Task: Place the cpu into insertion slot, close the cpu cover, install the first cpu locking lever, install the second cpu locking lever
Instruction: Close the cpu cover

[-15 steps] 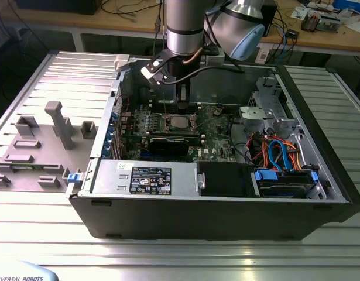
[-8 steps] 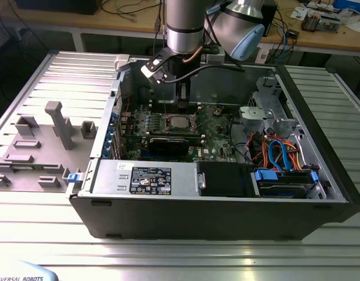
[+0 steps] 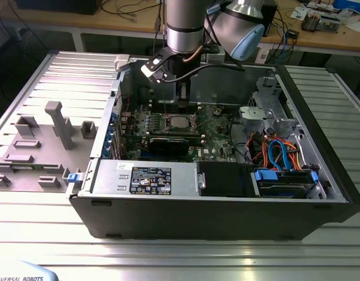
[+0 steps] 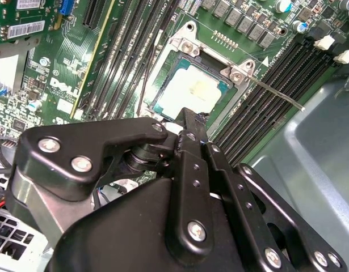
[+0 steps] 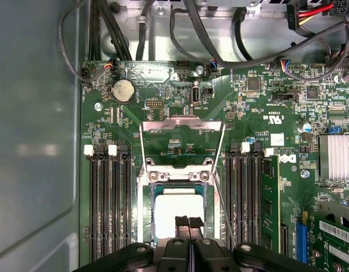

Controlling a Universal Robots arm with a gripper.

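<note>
I'm watching the arm reaching down into the open computer case (image 3: 226, 219), whose walls are standing all round the gripper (image 5: 189, 222). The green motherboard (image 5: 106, 122) is lying beneath it. The insertion slot (image 5: 146, 215) is sitting directly under the fingertips, and the cpu (image 5: 168, 208) is lying flat inside it, so I'm counting the first step as done. The cpu cover (image 5: 181, 123) is looking swung open to me, just beyond the slot from the gripper, so closing it is not yet done. A thin locking lever (image 4: 276, 93) is sticking out free beside the slot, and I'm judging both levers unlatched. The fingers are pinching nearly together, holding nothing, hovering just over the cpu.
</note>
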